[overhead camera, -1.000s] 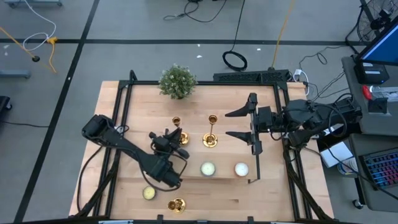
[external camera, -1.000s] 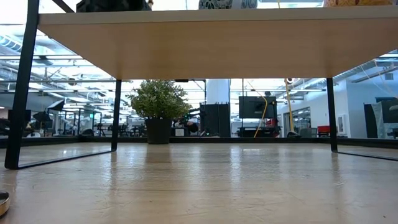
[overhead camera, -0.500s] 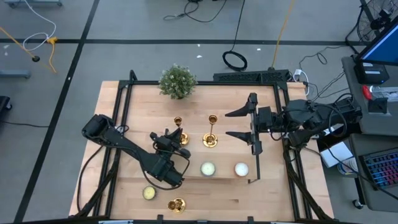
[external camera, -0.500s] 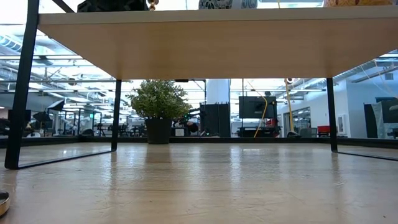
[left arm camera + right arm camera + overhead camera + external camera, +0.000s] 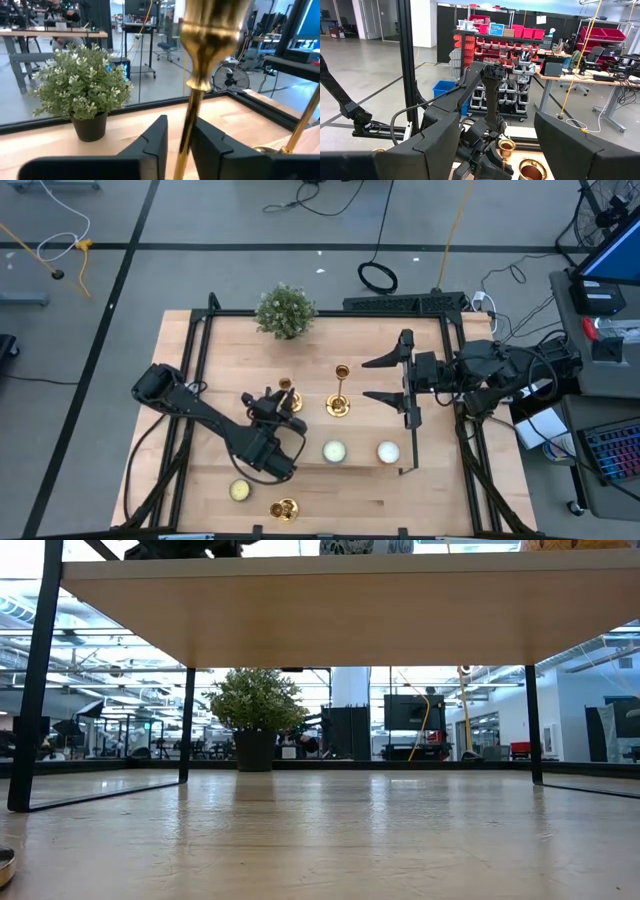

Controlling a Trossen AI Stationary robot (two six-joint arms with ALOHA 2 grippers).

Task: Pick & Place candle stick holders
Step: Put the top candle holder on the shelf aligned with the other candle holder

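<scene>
a shiny gold metal candlestick (image 5: 200,75) stood between the left gripper (image 5: 177,150)'s slightly parted jaws in its wrist view; overhead, the right gripper (image 5: 385,380) hung wide open.

Robotics lab or workshop: parts-bin racks (image 5: 495,35), workbenches (image 5: 590,82), floor cables (image 5: 378,276), monitors (image 5: 612,248).
</scene>
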